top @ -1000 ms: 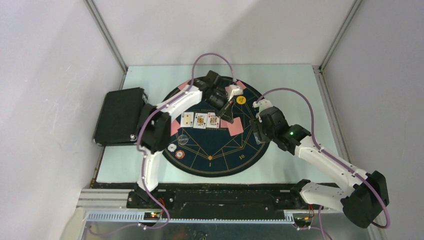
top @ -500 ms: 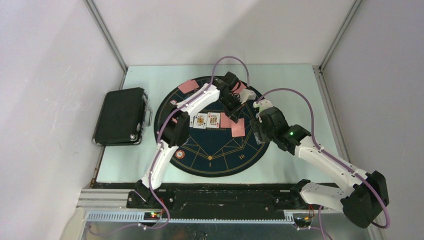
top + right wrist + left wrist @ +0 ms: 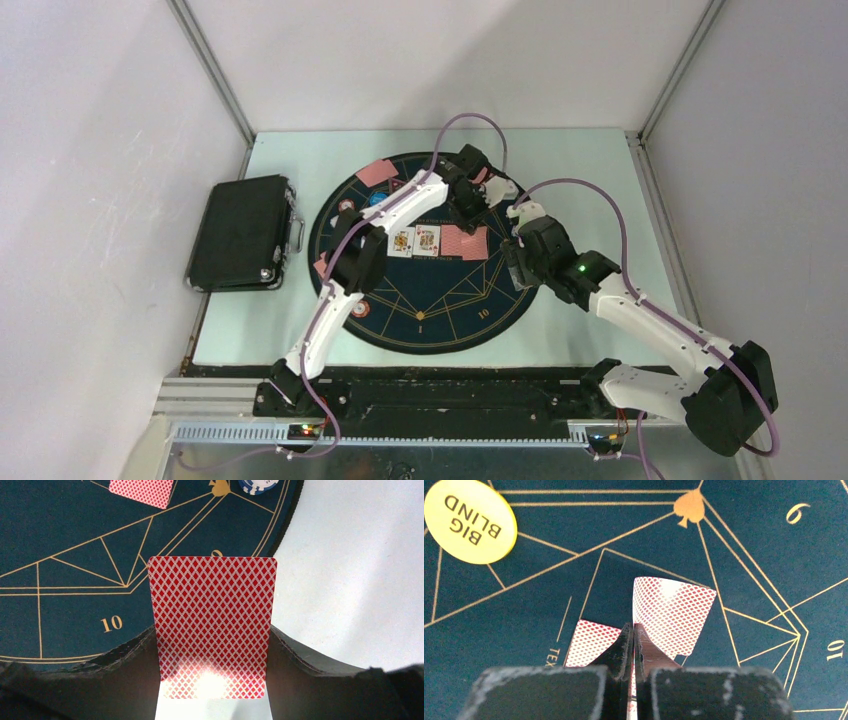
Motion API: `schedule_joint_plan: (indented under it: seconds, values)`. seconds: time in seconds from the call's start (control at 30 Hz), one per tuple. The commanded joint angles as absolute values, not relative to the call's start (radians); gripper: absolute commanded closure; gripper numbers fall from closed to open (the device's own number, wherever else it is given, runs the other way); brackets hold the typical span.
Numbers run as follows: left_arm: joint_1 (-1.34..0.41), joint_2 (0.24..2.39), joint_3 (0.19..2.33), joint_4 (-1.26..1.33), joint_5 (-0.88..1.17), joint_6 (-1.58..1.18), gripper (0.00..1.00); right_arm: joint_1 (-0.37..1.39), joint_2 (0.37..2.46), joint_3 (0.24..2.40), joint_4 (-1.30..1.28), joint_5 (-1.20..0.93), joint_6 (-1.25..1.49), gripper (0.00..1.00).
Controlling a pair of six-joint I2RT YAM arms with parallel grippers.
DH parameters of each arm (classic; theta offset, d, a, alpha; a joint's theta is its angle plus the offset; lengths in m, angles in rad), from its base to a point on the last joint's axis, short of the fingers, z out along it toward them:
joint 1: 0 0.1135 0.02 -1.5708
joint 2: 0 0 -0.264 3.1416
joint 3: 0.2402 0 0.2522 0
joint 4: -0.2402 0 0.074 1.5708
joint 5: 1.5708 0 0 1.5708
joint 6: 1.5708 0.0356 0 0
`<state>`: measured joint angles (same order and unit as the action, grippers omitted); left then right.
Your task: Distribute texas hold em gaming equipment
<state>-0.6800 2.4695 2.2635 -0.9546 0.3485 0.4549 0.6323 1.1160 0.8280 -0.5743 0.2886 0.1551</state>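
left claw [image 3: 633,627] and right claw [image 3: 212,632] each grasp a card

the left claw is clenched on the near edge of a bent card [image 3: 674,612], whose pink diamond back bows up just above the dark round mat [image 3: 744,540], right of the mat's centre. the right claw grips a flat card [image 3: 212,590] by its two long edges, back up, over the mat's right rim; one card or a thin stack, i cannot tell. a yellow "big blind" chip [image 3: 470,521] lies on the mat, hidden from above by the left arm [image 3: 400,200]. a blue chip [image 3: 257,484] on the mat is cut off by the frame. counted from above: two face-up cards [image 3: 402,241] mid-mat, at least five pink backs [image 3: 377,172] on the mat, the bent one among them, three chips [image 3: 345,206] by its left rim, one black case [image 3: 240,232] left of the mat.
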Motion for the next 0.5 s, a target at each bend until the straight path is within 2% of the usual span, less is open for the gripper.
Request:
schedule_joint_plan:
  seconds: [0.0, 0.47]
  values:
    - [-0.69, 2.477, 2.313, -0.893, 0.357, 0.481, 1.0, 0.628, 1.102, 0.831, -0.537, 0.317, 0.173, 1.0]
    - [-0.691, 2.491, 2.341, -0.934, 0.37, 0.553, 1.0, 0.628, 1.096, 0.831, -0.541, 0.322, 0.171, 1.0]
